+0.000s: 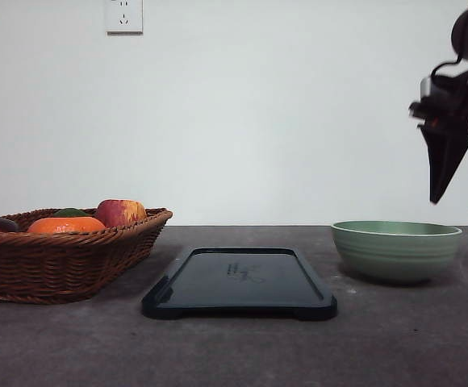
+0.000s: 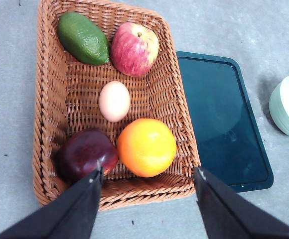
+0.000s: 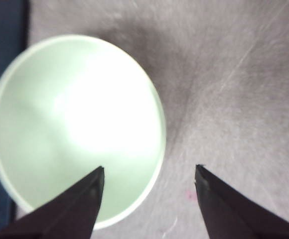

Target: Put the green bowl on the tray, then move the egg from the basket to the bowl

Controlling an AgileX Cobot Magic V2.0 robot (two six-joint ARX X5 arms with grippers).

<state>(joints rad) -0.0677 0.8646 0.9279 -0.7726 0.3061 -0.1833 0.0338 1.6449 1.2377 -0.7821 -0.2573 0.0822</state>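
Green bowl off the tray, egg in the basket, both grippers spread wide and empty.

Nearest us on the grey bench lies the tray, bare and glossy. Just beyond it to the right we see the green bowl standing on the bench, apart from the tray. Above the bowl our right gripper hangs in the air, fingers parted, holding nothing; from its wrist the bowl sits below the left finger. To the left stands the basket. Our left gripper hovers wide over its near rim; inside we see the egg between an apple, an orange, an avocado and a dark red fruit.
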